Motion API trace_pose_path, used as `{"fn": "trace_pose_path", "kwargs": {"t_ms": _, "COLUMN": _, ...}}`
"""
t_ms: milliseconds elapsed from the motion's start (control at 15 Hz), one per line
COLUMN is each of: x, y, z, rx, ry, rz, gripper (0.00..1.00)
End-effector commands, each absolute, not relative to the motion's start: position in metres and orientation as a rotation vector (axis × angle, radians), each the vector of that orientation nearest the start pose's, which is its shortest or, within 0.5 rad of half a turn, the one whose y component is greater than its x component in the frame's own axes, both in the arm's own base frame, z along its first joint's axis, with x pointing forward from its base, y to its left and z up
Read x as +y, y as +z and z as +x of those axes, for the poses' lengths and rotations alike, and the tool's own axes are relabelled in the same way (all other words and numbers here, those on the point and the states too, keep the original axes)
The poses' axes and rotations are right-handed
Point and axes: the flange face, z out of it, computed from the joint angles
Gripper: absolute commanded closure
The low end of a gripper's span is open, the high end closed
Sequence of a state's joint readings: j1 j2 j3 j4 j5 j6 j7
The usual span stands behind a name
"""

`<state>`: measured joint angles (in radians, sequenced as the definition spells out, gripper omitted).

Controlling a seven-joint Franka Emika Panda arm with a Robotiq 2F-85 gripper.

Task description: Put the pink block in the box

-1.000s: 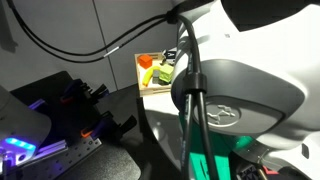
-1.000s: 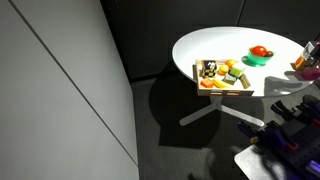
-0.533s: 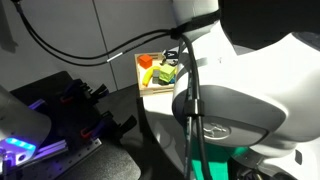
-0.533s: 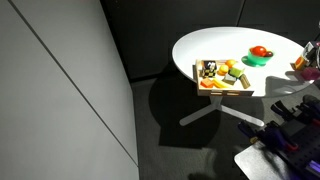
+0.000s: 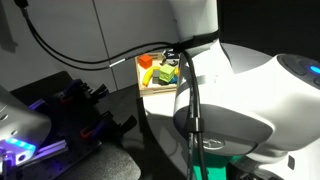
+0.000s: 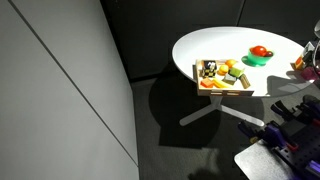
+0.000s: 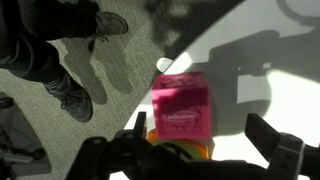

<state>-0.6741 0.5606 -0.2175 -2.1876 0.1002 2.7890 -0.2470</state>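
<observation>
The pink block (image 7: 182, 108) is not yet in the box. In the wrist view it sits close under the camera, at the rim of the white surface (image 7: 285, 70), with floor and a pair of dark shoes (image 7: 70, 95) beyond the edge. The gripper (image 7: 197, 126) is spread wide, one finger on each side of the block. Neither seems to touch it, so no grasp looks made.

Just below the block is an orange-yellow thing (image 7: 180, 150). I cannot tell whether the block rests on it or stands beside it.

The box (image 6: 226, 90) lies at another edge of the round surface, near the green bowl (image 6: 258, 58). It already holds several coloured pieces, none clearly pink. Judged from this, closing on the block, lifting, carrying and releasing all remain.

Much is hidden. In an exterior view the robot's white body (image 5: 240, 110) and black cables fill the foreground, leaving only part of the box (image 5: 142, 66) visible and no block. In the exterior view showing the whole box, the gripper is cut off at the frame's side. A reddish speck there may be the block but is too small to tell.
</observation>
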Motion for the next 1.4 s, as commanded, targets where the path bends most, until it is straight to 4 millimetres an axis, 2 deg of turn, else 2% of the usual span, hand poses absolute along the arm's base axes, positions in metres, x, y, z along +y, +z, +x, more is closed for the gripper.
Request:
{"fn": "trace_pose_path", "kwargs": {"t_ms": 0, "x": -0.449, "y": 0.133, "z": 0.344, "rx": 1.099, "ry": -0.048, "rz": -3.046, "gripper": 0.00}}
{"fn": "trace_pose_path", "kwargs": {"t_ms": 1000, "x": -0.456, "y": 0.110, "z": 0.338, "rx": 1.109, "ry": -0.054, "rz": -3.070, "gripper": 0.00}}
{"fn": "trace_pose_path", "kwargs": {"t_ms": 1067, "x": -0.456, "y": 0.110, "z": 0.338, "rx": 1.109, "ry": -0.053, "rz": -3.073, "gripper": 0.25}}
{"fn": "trace_pose_path", "kwargs": {"t_ms": 1133, "x": -0.456, "y": 0.109, "z": 0.338, "rx": 1.107, "ry": -0.053, "rz": -3.076, "gripper": 0.26}}
{"fn": "trace_pose_path", "kwargs": {"t_ms": 1333, "x": -0.454, "y": 0.113, "z": 0.337, "rx": 1.107, "ry": -0.045, "rz": -3.078, "gripper": 0.51}}
